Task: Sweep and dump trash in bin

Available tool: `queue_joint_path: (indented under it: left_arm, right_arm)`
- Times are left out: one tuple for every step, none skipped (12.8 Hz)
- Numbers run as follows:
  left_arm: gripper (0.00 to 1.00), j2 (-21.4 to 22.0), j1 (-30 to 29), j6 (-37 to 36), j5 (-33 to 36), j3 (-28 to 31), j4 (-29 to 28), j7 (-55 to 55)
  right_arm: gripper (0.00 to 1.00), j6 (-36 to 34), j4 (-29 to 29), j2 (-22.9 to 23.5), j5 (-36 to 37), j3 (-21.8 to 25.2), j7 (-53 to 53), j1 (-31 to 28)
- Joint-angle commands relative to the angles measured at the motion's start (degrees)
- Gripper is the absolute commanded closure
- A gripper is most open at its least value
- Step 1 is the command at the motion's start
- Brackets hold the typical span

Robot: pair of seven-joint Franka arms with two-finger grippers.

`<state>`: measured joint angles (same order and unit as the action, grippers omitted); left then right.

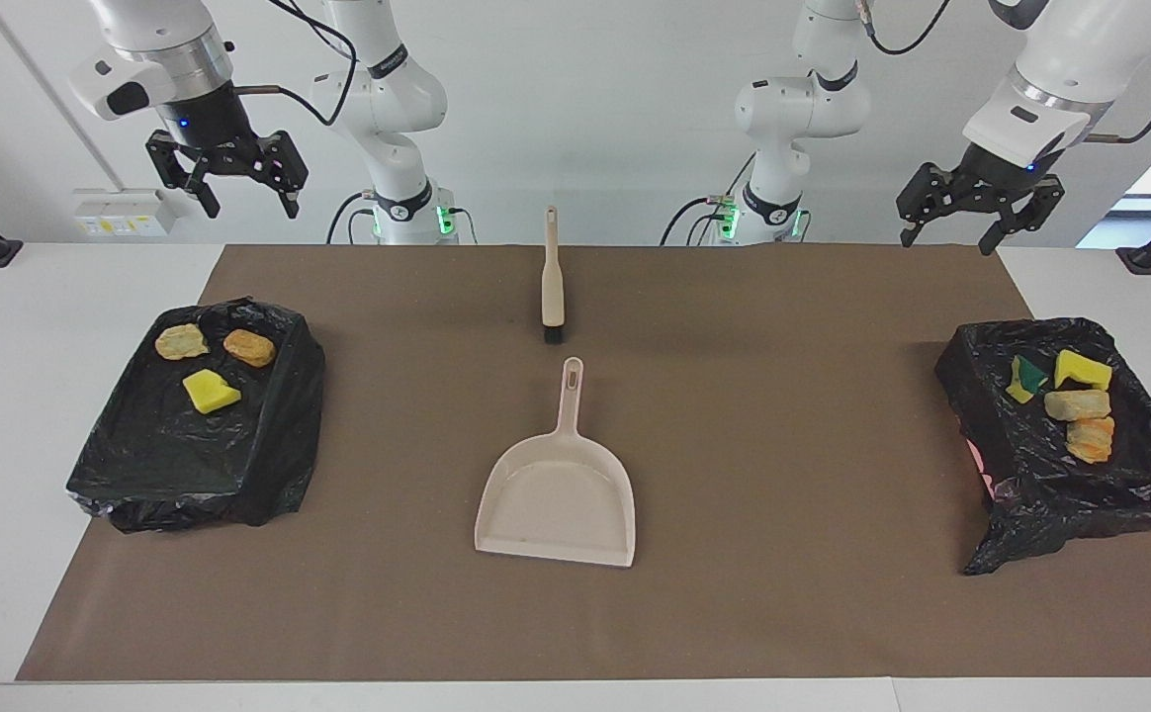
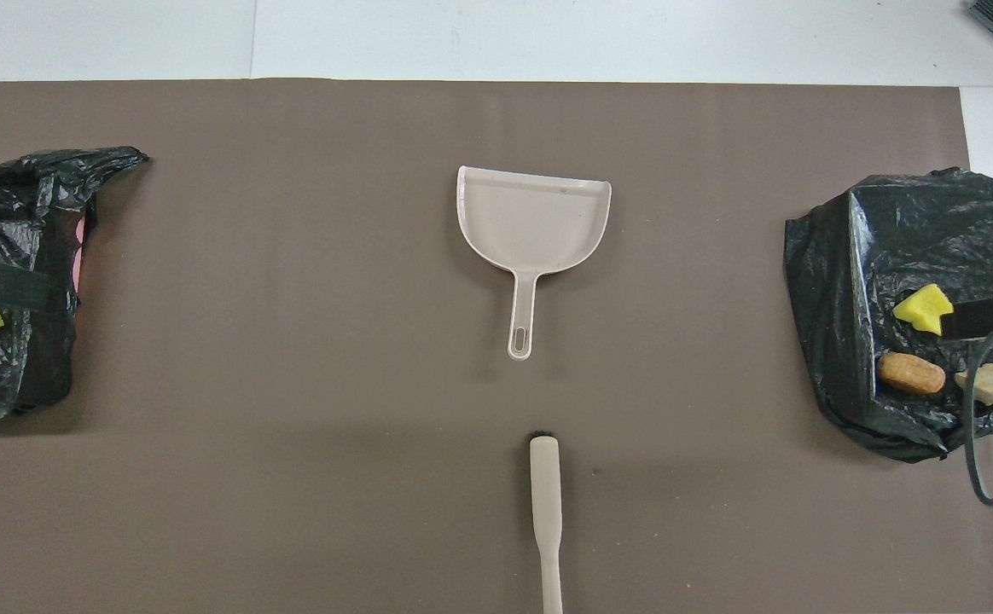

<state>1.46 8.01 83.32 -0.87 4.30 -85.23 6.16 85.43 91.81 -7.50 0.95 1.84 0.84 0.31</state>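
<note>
While trash (image 1: 1070,396) lies binned, both pincers (image 1: 978,210) (image 1: 226,178) hang raised, spread.

Trash (image 1: 211,392): yellow sponges, tan lumps inside both bag-lined bins (image 1: 140,465).

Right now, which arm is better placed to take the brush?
Probably the right, but only narrowly. The brush lies midway between the two bases. The right claw, open and raised, hangs slightly closer to it than the left claw, also open and raised.
</note>
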Motion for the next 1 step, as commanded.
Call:
queue_joint_path:
  left_arm:
    - [0.0, 1.8, 0.7, 0.0, -0.7, 1.2, -2.6, 0.8]
  right_arm:
    - [0.0, 0.4, 0.6, -0.6, -0.2, -0.3, 0.0, -0.7]
